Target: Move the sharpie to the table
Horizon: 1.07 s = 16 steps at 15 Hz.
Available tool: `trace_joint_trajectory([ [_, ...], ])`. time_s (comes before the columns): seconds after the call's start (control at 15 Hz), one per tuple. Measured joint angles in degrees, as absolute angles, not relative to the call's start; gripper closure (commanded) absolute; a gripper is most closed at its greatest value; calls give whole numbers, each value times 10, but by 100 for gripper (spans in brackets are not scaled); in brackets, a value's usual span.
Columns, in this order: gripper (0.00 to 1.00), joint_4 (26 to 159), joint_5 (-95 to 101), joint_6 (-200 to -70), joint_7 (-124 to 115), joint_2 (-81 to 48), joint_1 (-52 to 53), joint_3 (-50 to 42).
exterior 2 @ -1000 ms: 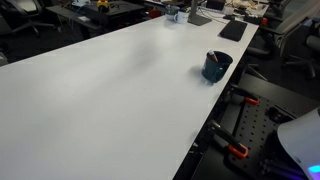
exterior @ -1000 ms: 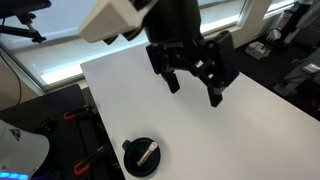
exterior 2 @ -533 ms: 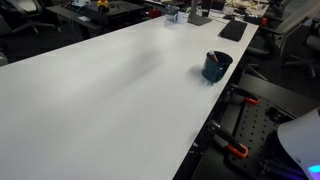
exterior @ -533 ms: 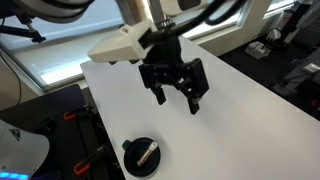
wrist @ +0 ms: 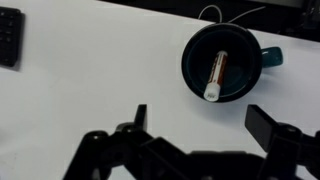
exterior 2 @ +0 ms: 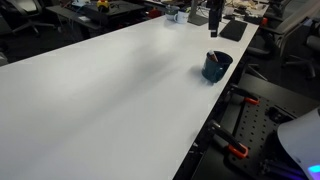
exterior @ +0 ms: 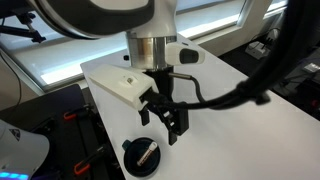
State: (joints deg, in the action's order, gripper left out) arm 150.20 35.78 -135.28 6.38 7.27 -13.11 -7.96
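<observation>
The sharpie [wrist: 217, 72] lies inside the round dark teal mug [wrist: 190, 62], reddish-orange with a white end, on the white table [wrist: 80, 80]. In an exterior view the sharpie [exterior: 147, 153] shows in the mug [exterior: 128, 152] near the table's [exterior: 240, 130] front corner. My gripper [exterior: 166, 118] hangs open and empty just above and behind the mug. In the wrist view its fingers [wrist: 200, 122] straddle the space below the mug. In an exterior view the sharpie pokes up out of the mug, and the gripper [exterior 2: 213, 16] shows only at the top edge.
A black keyboard-like object [wrist: 8, 35] lies at the table's edge. A thin white cable [wrist: 215, 10] curls behind the mug. Orange-handled clamps [exterior 2: 235, 150] sit beside the table edge. Dark clutter [exterior 2: 232, 28] lies at the far end.
The gripper has moved across the table toward the mug and come lower, still open. The mug and sharpie have not moved.
</observation>
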Motion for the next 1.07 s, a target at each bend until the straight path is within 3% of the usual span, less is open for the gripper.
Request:
trace_joint_trajectory([
  [1.07, 0, 1446, 222, -1264, 185, 12, -131, -114],
])
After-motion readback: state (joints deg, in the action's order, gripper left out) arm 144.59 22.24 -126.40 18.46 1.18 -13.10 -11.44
